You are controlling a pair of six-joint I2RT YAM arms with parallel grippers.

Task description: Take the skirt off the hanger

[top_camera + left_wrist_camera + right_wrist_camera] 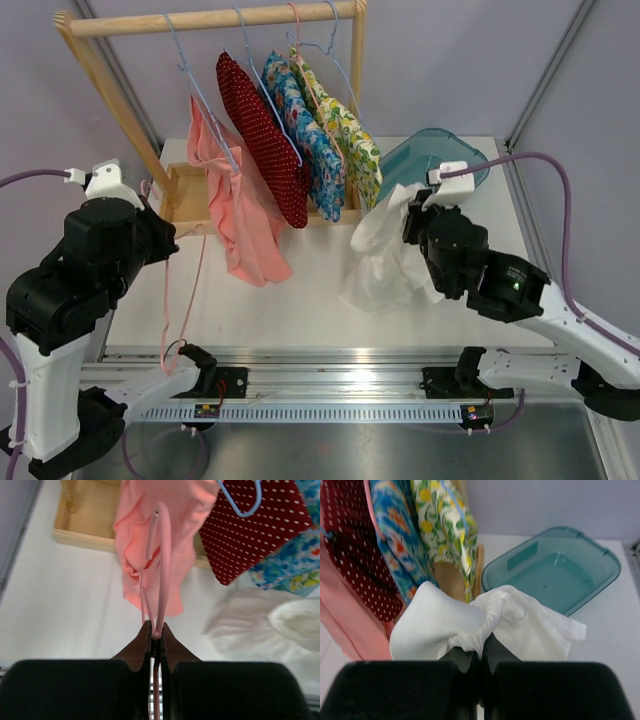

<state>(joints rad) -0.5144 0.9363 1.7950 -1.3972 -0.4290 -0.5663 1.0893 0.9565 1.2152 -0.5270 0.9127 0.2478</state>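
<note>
Right gripper [480,647] is clamping shut on a bunched fold of the white crumpled fabric skirt [520,625]; the skirt is hanging from its fingers, its lower part seemingly resting on the white counter [300,300], just in front of the teal translucent plastic tub [555,580]. Left gripper [154,630] is pinching closed on the thin pink tubular hanger [162,540], with both strands passing between its fingers. The hanger is dangling at the left side, well apart from the skirt. No white cloth is showing on the hanger, so the separation is looking done or nearly so, and the step in hand is likely parting the two cleanly. To do it well: be drawing the arms apart sideways rather than upward, and be watching for any loop or waistband trailing toward the hook. The hanger is sitting close in front of the salmon-pink garment [245,230] on the pale wooden rack [210,18], so swinging it slowly is wise, lest it be snagging that cloth. The skirt is looking limp and is likely to sag, so lowering it onto the counter is suiting it better than dropping it
</note>
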